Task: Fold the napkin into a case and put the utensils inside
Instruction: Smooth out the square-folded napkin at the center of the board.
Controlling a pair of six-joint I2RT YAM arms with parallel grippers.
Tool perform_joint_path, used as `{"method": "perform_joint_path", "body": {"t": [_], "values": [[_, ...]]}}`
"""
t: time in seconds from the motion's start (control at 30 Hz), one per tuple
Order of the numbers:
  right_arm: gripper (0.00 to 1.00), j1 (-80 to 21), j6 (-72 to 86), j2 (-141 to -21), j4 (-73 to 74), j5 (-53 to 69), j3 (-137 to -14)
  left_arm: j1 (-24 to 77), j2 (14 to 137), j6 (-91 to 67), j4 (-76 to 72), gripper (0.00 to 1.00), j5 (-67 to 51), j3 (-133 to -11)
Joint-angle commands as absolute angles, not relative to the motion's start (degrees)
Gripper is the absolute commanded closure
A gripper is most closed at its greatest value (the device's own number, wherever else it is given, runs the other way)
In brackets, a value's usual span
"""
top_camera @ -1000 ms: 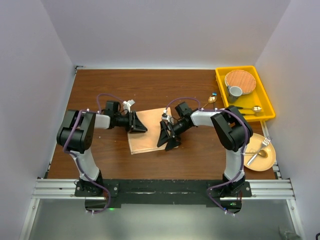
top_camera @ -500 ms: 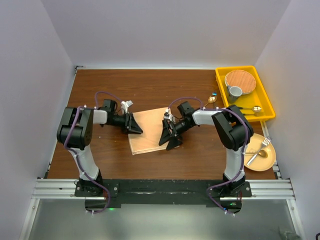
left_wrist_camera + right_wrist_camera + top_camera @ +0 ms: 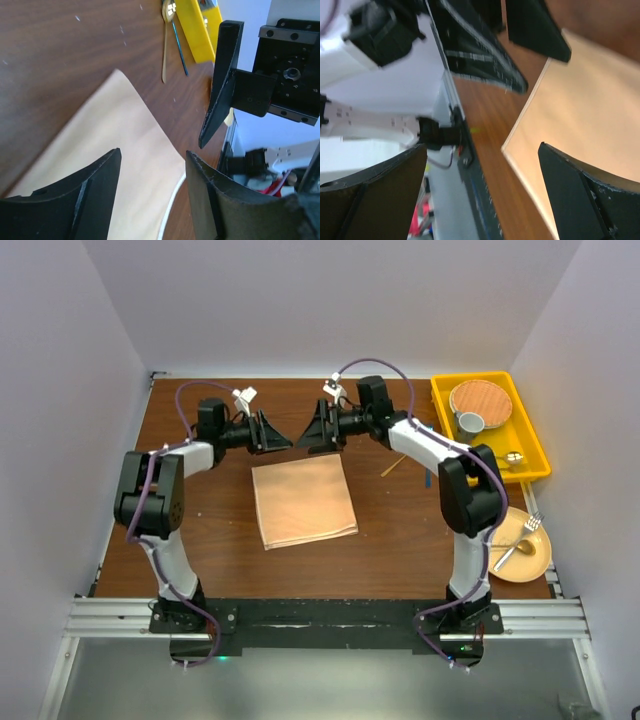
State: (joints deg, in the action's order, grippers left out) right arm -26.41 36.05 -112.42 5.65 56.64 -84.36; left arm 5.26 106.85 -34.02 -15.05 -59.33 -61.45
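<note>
Top view first: the napkin sits flat in the middle of the table, folded down to a rough square, so to me it looks like there are more folds to go before it's a proper narrow case. Both arms reach out past its far edge and face each other up in the air. The left claw and right claw are close together but not touching the cloth. One gold spoon lies on the wood between the napkin and the yellow tray, and a fork rests on the tan plate off to the right, so nothing is tucked in yet. Left wrist view: the left claw is let go, with its fingers apart and nothing between them. You can see a napkin corner straight through the gap, well below. The other claw hangs just across from it. Right wrist view: the right claw is spread wide and empty too, with the napkin's edge and corner down below it. On handling, I'd guess that satin is super light, floppy and slippery, so the layers will probably slide apart if you drag it. I'd pinch right at a corner or along a folded edge, catch all the layers at once, and lift low. The cutlery looks thin and hard, so I'd grab it across the handle.
</note>
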Motion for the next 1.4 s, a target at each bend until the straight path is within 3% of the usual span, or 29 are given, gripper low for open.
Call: {"method": "perform_joint_path", "body": {"t": [0.0, 0.23, 0.43, 0.67, 0.87, 0.93, 1.07, 1.17, 1.23, 1.27, 1.37], "values": [[0.02, -25.49, 45.33, -120.22, -5.00, 52.03, -89.55, 5.27, 112.76, -49.12, -30.31, 0.39, -56.52, -63.46], [0.02, -24.79, 50.80, -129.28, -11.77, 50.54, -92.81, 6.33, 117.15, -52.21, -32.61, 0.33, -55.11, -62.67], [0.02, -22.51, 52.03, -132.98, -13.54, 49.31, -88.69, 4.05, 122.07, -51.24, -29.89, 0.32, -55.63, -61.00], [0.02, -21.36, 47.04, -133.94, -9.15, 49.04, -83.14, 0.00, 124.19, -46.85, -26.10, 0.34, -56.95, -59.50], [0.03, -22.06, 42.27, -137.46, -4.13, 49.39, -90.51, -7.54, 119.63, -41.24, -22.86, 0.39, -58.88, -60.03], [0.04, -21.97, 43.06, -136.41, -4.92, 50.27, -91.40, -8.52, 115.95, -31.37, -14.72, 0.43, -60.73, -63.27], [0.11, -22.32, 41.85, -128.70, -3.61, 52.82, -93.07, -7.48, 107.16, 4.32, 15.24, 0.50, -60.21, -71.62], [0.19, -23.55, 33.25, -122.53, 6.47, 54.14, -95.18, -5.37, 100.30, 28.86, 34.75, 0.58, -54.59, -71.81], [0.26, -24.26, 26.59, -119.72, 15.52, 51.95, -94.49, -3.01, 96.25, 38.56, 36.56, 0.62, -50.74, -70.23], [0.36, -24.43, 24.80, -117.18, 18.17, 50.99, -93.70, -1.77, 95.28, 39.11, 34.91, 0.66, -49.15, -68.57], [0.54, -24.70, 20.23, -112.44, 26.17, 46.41, -87.99, 5.34, 94.57, 42.36, 33.32, 0.73, -43.35, -67.94]]}}
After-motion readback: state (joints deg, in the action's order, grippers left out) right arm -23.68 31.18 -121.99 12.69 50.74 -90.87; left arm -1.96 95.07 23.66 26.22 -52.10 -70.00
